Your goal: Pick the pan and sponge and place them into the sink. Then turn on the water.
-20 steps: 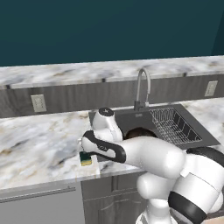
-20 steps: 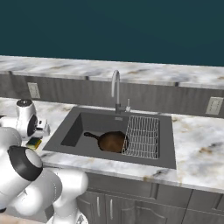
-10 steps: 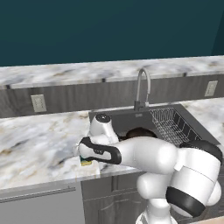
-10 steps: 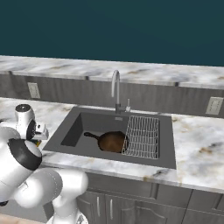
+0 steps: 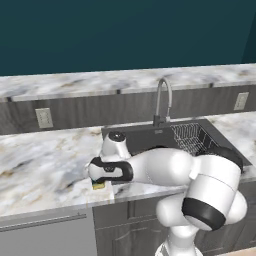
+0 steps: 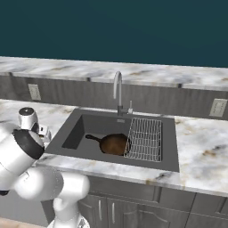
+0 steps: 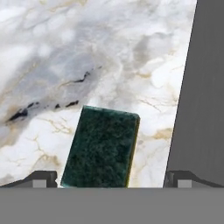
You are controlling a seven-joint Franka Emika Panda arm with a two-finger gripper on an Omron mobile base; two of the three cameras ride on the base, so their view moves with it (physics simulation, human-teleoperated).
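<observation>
Hand view: the fingers, wide apart, have come down over the sponge. The pan already sits in the sink; grabbing comes next.

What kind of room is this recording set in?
A rendered home-style kitchen, most likely: a dark-grey recessed sink with a tall curved steel faucet set in a marble-patterned counter, and a round dark-brown cast-iron pan lying in the basin.

The small rectangular sponge is dark green over yellow; the marble counter is white with grey-brown veins.
</observation>
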